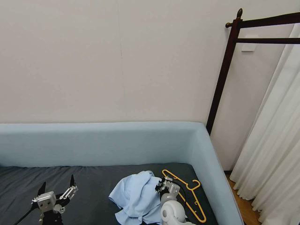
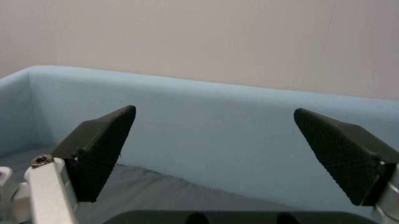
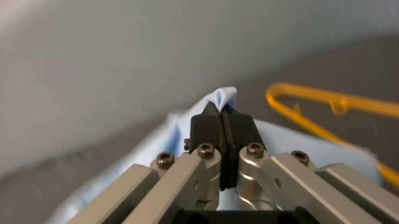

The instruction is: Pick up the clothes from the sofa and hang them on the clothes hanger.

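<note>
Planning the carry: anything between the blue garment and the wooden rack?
The sofa's side wall separates the blue garment, pinched by the right gripper, from the wooden rack; a yellow hanger lies between; the left gripper hovers aside.

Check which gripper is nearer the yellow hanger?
Right. The right gripper, shut on the light blue garment, sits beside the yellow hanger; the left gripper hangs open across the sofa.

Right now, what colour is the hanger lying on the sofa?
Orange-yellow. The hanger shows best in the head view.
</note>
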